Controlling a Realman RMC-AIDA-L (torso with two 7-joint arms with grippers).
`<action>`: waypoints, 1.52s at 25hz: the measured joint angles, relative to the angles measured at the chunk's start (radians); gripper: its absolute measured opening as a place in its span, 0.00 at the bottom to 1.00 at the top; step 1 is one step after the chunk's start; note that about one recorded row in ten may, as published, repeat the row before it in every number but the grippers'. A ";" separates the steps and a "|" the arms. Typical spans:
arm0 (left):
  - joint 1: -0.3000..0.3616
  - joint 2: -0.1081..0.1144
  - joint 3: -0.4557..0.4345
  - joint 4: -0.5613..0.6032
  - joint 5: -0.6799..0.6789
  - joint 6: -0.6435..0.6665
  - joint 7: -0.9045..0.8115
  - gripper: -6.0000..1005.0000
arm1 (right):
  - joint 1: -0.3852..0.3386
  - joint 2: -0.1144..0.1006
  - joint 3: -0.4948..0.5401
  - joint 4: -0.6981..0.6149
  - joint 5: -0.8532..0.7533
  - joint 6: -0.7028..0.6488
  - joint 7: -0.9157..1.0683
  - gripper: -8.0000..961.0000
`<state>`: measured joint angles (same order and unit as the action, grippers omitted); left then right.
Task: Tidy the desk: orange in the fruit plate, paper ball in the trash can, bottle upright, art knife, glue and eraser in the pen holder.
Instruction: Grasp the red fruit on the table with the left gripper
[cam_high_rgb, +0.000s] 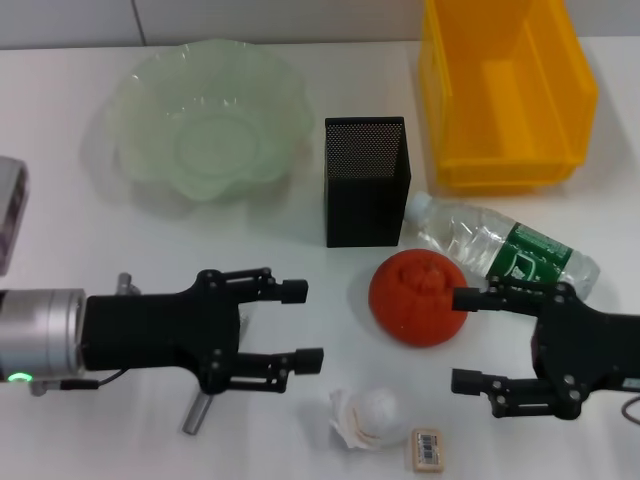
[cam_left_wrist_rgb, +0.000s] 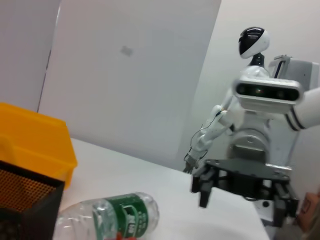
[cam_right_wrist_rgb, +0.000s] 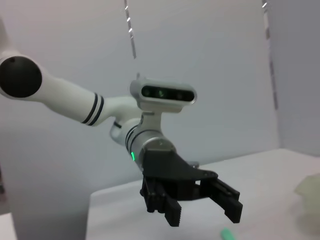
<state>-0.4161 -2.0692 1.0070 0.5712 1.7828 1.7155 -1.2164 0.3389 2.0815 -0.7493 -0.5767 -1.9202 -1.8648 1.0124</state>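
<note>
At the bottom edge of the head view, right of centre, the eraser is seen lying flat, with the paper ball just beside it on its left; both are small and close together, so a grasp aimed at one could well nudge the other off the near edge of the table. Slightly higher, the left gripper is seen at lower left with its fingers spread wide and nothing held, and the right gripper at lower right is likewise wide open and empty. Between them, at centre, the orange is seen resting against the lying bottle. If the orange is pinched off-centre, it is likely to roll, and the bottle may be set rolling too, being round and on its side. Beyond these, the pen holder stands upright at centre; it could be tipped by an arm carried low over it. Farthest away, the fruit plate is seen at upper left and the trash can at upper right.
</note>
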 joint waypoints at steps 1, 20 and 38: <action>0.000 0.000 0.000 0.000 0.000 0.000 0.000 0.75 | -0.009 0.000 0.013 0.015 0.000 -0.001 -0.022 0.84; -0.268 -0.011 0.075 -0.197 -0.010 -0.258 0.000 0.71 | -0.164 -0.009 0.250 0.081 -0.004 -0.018 -0.153 0.83; -0.296 -0.011 0.528 -0.215 -0.401 -0.524 0.009 0.68 | -0.107 -0.012 0.282 0.058 -0.012 -0.009 -0.114 0.84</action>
<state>-0.7121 -2.0800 1.5353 0.3560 1.3818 1.1916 -1.2073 0.2322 2.0691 -0.4671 -0.5185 -1.9317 -1.8735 0.8988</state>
